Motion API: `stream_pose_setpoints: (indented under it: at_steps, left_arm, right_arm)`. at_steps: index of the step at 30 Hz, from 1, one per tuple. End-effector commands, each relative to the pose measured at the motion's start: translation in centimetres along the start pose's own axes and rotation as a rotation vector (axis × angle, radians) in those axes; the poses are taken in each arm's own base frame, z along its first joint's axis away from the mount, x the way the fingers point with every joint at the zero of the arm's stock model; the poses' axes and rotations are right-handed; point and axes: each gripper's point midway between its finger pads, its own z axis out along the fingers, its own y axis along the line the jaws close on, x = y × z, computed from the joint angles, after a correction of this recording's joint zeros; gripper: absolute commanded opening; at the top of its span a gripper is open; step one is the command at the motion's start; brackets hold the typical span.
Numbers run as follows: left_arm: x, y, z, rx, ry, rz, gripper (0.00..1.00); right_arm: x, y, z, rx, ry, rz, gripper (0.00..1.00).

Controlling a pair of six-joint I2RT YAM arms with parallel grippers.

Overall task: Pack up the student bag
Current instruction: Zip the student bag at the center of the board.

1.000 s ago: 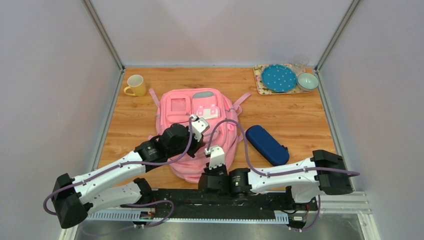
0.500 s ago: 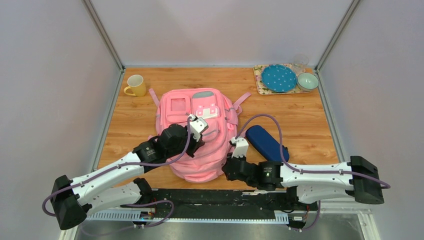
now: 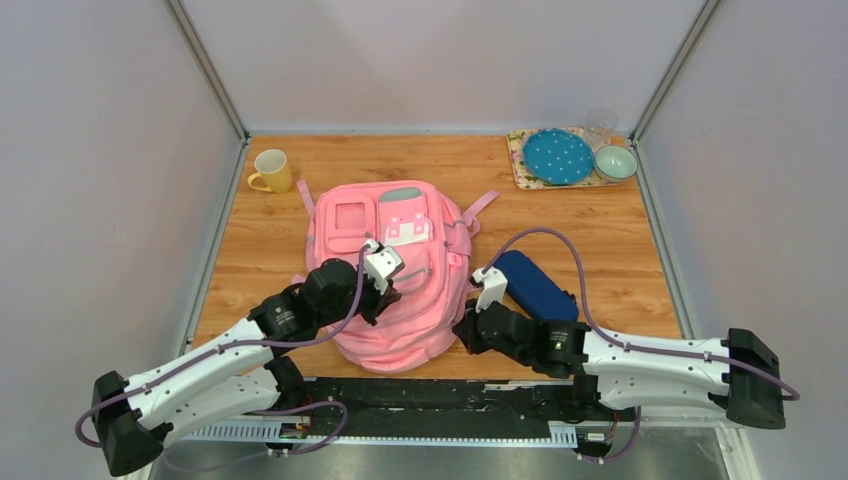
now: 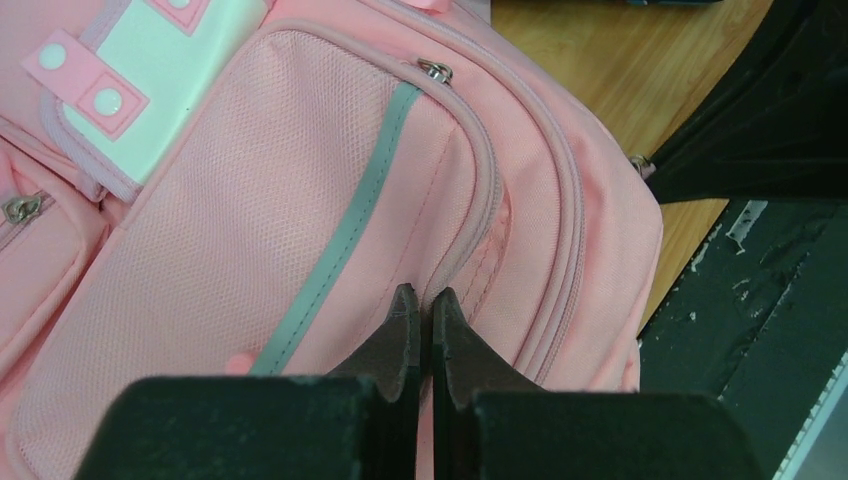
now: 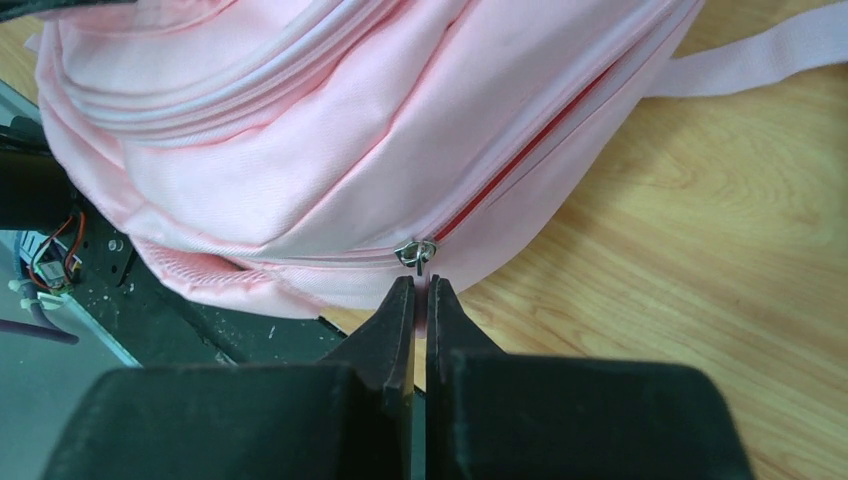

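On a wooden table (image 3: 250, 250), 1 yellow mug (image 3: 271, 170) stands at the far left, well apart from the rest. At centre lies 1 pink student bag (image 3: 350, 215), front up, its near end at the table's edge. It shows 1 white-pink clasp patch (image 4: 150, 80) and 1 grey strip (image 4: 345, 235). The left gripper (image 4: 420, 300), jaws together, presses its tips into the front pocket's seam. The right gripper (image 5: 420, 288) is clamped on the metal zip pull (image 5: 415, 250) low on the bag's right side, where a red-lined zip runs. Just beside it lies 1 navy pouch (image 3: 535, 285). At far right, 1 patterned tray (image 3: 520, 165) carries 1 blue dotted plate (image 3: 558, 156), 1 pale bowl (image 3: 615, 162) and 1 clear glass (image 3: 601, 122).
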Motion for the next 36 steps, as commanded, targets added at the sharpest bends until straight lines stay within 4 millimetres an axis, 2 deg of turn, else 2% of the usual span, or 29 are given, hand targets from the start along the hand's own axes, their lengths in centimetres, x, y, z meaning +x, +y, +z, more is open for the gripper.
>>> stream_pose_setpoints:
  at_steps: [1,6,19,25,30,31,35,36]
  left_arm:
    - [3.0,-0.1,-1.4,0.011,0.086,-0.018,0.00]
    - [3.7,-0.9,-2.4,0.054,0.090,-0.021,0.00]
    - [3.8,-0.9,-4.2,0.054,0.042,-0.026,0.00]
    - [2.8,-1.4,-4.9,0.081,-0.009,-0.018,0.00]
    - [2.9,-1.7,-5.1,0.096,-0.007,-0.018,0.00]
    - [3.1,-1.7,-5.1,0.099,-0.002,-0.019,0.00]
    - [3.4,-2.0,-5.0,0.117,0.011,-0.024,0.00]
    - [3.4,-2.1,-5.0,0.123,0.010,-0.023,0.00]
  right_arm:
    - [-2.5,-0.5,-0.1,-0.024,-0.089,-0.036,0.00]
    - [-2.5,0.0,-0.1,-0.090,-0.093,-0.081,0.00]
    - [-2.6,-1.8,1.6,-0.046,-0.079,-0.095,0.00]
    - [-4.3,-3.6,2.2,-0.009,-0.117,-0.062,0.00]
    - [-5.7,-4.2,2.9,-0.020,-0.136,-0.029,0.00]
    - [-6.5,-4.3,3.1,-0.018,-0.160,-0.015,0.00]
    - [-7.5,-4.6,4.2,-0.016,-0.166,0.006,0.00]
    - [-7.2,-4.9,4.8,0.003,-0.148,0.006,0.00]
